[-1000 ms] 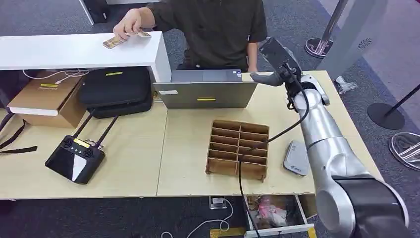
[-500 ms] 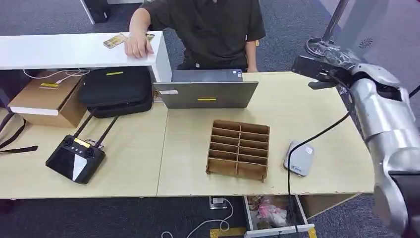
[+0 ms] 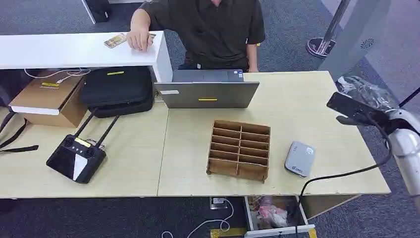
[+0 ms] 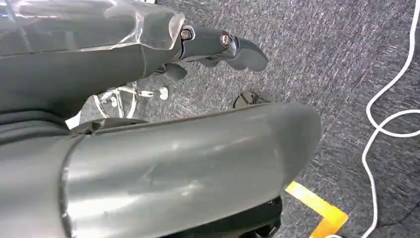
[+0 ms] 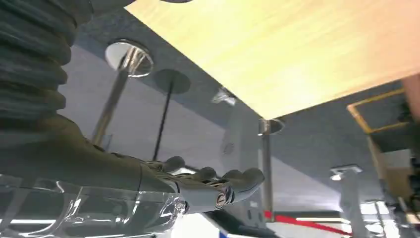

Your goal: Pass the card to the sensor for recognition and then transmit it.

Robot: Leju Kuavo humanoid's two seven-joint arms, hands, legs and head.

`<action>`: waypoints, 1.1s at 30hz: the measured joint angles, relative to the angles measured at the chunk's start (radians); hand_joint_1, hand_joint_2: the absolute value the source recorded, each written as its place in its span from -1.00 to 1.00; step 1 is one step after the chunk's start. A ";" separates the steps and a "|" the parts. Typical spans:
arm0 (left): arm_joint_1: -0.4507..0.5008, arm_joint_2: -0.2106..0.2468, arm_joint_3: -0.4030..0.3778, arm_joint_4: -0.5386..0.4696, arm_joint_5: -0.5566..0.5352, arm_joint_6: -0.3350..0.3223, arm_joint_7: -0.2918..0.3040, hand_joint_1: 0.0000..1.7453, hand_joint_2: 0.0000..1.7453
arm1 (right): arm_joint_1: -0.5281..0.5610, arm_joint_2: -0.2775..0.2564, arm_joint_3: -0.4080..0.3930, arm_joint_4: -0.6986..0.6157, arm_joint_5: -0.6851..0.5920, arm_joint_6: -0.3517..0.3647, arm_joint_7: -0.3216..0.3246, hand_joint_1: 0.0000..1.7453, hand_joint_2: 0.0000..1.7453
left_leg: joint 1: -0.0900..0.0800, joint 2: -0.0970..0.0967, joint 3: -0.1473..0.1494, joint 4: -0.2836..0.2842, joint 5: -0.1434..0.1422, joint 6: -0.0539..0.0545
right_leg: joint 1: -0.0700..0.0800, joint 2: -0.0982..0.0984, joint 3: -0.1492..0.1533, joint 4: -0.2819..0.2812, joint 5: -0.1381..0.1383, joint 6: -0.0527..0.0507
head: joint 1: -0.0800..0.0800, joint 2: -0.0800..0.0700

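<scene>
dark grey right hand [image 3: 357, 110] pulled back past table [image 3: 297, 99] edge, fingers extended, empty; card [image 3: 115, 40] on shelf.

Surface [image 3: 297, 106] pale matt wood laminate. Slotted organizer [image 3: 239, 148] raw brown wood. Laptop [image 3: 208, 93] matt grey metal. Bag [image 3: 116, 89] black cloth. Box [image 3: 44, 96] brown cardboard. Floor [image 3: 297, 29] rough grey carpet. Right arm [image 3: 408, 148] glossy silver metal, left hand [image 4: 218, 44] smooth dark plastic.

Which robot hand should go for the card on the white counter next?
Probably the right robot hand: it is raised, open and empty at the table's right edge. The left hangs over the floor. The card lies far left, by a person's hand.
</scene>
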 joint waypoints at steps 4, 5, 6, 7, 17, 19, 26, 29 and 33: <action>-0.003 -0.009 0.017 0.000 0.025 -0.026 -0.063 -1.00 -1.00 | 0.230 0.016 -0.104 -0.179 0.097 -0.050 0.066 -1.00 1.00 | 0.000 -0.002 -0.001 0.000 0.000 -0.001 | 0.000 -0.002 0.000 0.000 -0.001 -0.001 | 0.000 0.000; -0.009 -0.021 0.021 0.000 0.037 -0.026 -0.103 -1.00 -1.00 | 0.285 0.030 -0.132 -0.222 0.119 -0.065 0.077 -1.00 1.00 | 0.000 -0.002 -0.001 -0.001 0.000 -0.001 | 0.000 -0.003 0.000 0.000 -0.001 -0.001 | 0.000 0.000; -0.017 -0.030 0.023 0.000 0.042 -0.024 -0.121 -1.00 -1.00 | 0.322 0.041 -0.147 -0.248 0.133 -0.076 0.081 -1.00 1.00 | 0.000 -0.003 -0.001 -0.001 0.000 -0.001 | 0.000 -0.003 0.000 0.000 -0.001 -0.001 | -0.001 0.000; -0.031 -0.042 0.026 0.000 0.048 -0.016 -0.128 -1.00 -1.00 | 0.376 0.060 -0.167 -0.291 0.157 -0.097 0.091 -1.00 1.00 | 0.000 -0.003 -0.001 -0.001 0.000 -0.001 | 0.000 -0.004 0.000 0.000 -0.002 0.000 | 0.000 0.000; -0.066 -0.076 0.034 -0.010 0.057 -0.021 -0.137 -1.00 -1.00 | 0.555 0.244 -0.191 -0.459 0.318 -0.175 0.194 -1.00 -1.00 | 0.000 0.002 0.001 -0.001 -0.001 -0.001 | 0.000 0.002 0.000 0.000 -0.002 0.000 | -0.001 0.000; -0.074 -0.080 0.033 -0.012 0.060 -0.017 -0.137 -1.00 -1.00 | 0.569 0.283 -0.191 -0.467 0.340 -0.179 0.210 -1.00 -1.00 | 0.000 0.003 0.001 -0.001 -0.001 -0.001 | 0.000 0.002 0.000 0.000 -0.002 0.000 | -0.001 0.000; -0.092 -0.088 0.030 -0.026 0.080 -0.015 -0.122 -1.00 -1.00 | 0.588 0.394 -0.177 -0.477 0.432 -0.175 0.266 -1.00 -1.00 | 0.000 0.002 0.001 -0.001 -0.001 -0.001 | 0.000 0.002 0.000 0.000 -0.002 0.000 | 0.000 0.000; -0.092 -0.088 0.020 -0.034 0.088 -0.015 -0.117 -1.00 -1.00 | 0.624 0.425 -0.155 -0.515 0.492 -0.143 0.308 -1.00 -1.00 | 0.000 0.002 0.001 -0.001 -0.001 -0.001 | 0.000 0.002 0.000 0.000 -0.002 0.000 | -0.001 0.000; -0.092 -0.088 0.004 -0.046 0.100 -0.013 -0.114 -1.00 -1.00 | 0.679 0.439 -0.138 -0.589 0.573 -0.103 0.342 -1.00 -1.00 | 0.000 0.002 0.000 -0.001 -0.001 -0.001 | 0.000 0.002 0.000 0.000 -0.002 -0.001 | -0.001 0.000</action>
